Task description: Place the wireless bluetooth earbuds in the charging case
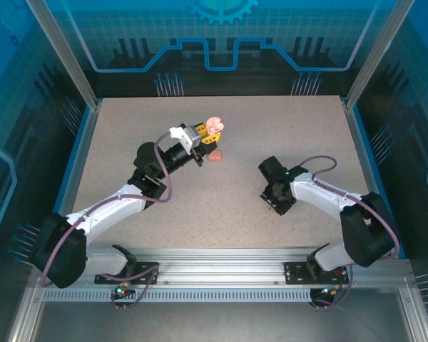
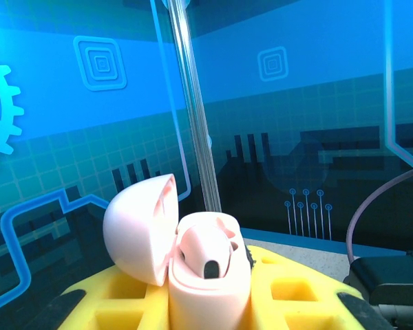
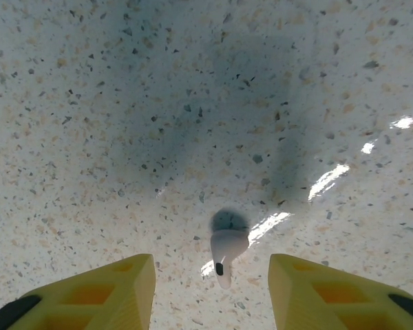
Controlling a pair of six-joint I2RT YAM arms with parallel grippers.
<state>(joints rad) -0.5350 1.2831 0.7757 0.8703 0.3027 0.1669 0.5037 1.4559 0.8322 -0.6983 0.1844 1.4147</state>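
Beige speckled table (image 1: 321,142) lies under the right gripper (image 3: 210,265). It is smooth and glossy enough to throw glare, so a small thing could skid on it.

Next in size, the charging case (image 2: 193,261) is clamped between the left gripper's (image 2: 208,306) yellow fingers (image 2: 296,292) and raised off the table. Its lid (image 2: 141,230) is hinged back to that gripper's left, so the inside shows. It looks like hard glossy plastic, rigid and light. The side grip low on its body seems the right hold, since it leaves the lid free. One well seems to hold a pink form with a dark slot, perhaps an earbud, though that cannot be told for sure.

Smallest, an earbud (image 3: 225,249) lies on the table between the right gripper's spread fingers and touches neither. The jaws stand partly open and hold nothing. The earbud is probably feather-light, rounded and slick, and apt to squirt out of a hard squeeze. A gentle pinch across the bulbous head, not the narrow stem, looks safest.
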